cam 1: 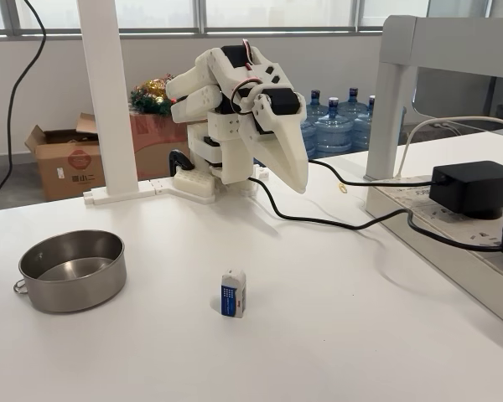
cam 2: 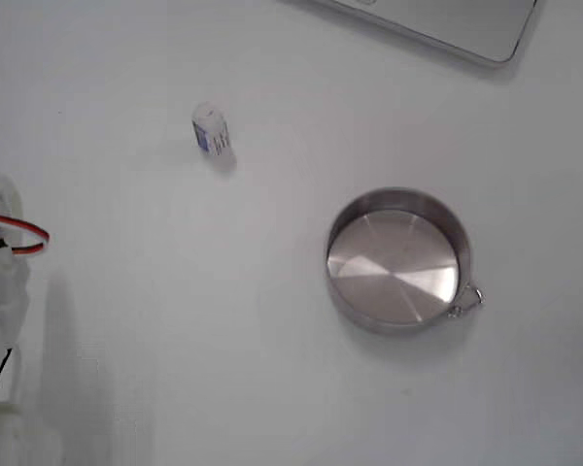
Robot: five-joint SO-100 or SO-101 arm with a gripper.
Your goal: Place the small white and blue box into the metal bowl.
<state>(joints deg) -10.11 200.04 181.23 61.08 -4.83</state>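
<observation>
A: Where's the box (cam 1: 233, 294) right now?

B: Standing upright on the white tabletop (cam 1: 335, 335), blue face toward the camera in a fixed view, well apart from the bowl (cam 1: 71, 270) on its left. Bowl's got nothing in it.

A: And the claw (cam 1: 297, 180)?

B: Up in the air near the arm's base, pointing down, fingers pressed together, gripping nothing. Black cable (cam 1: 335, 219) runs beneath it.

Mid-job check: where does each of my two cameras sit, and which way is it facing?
A fixed view: low at the table's front edge, facing the folded arm and its gripper, windows behind.
A fixed view: overhead, looking straight down at the table; part of the white arm shows at its left edge.
Shared: the small white and blue box and the metal bowl.
</observation>
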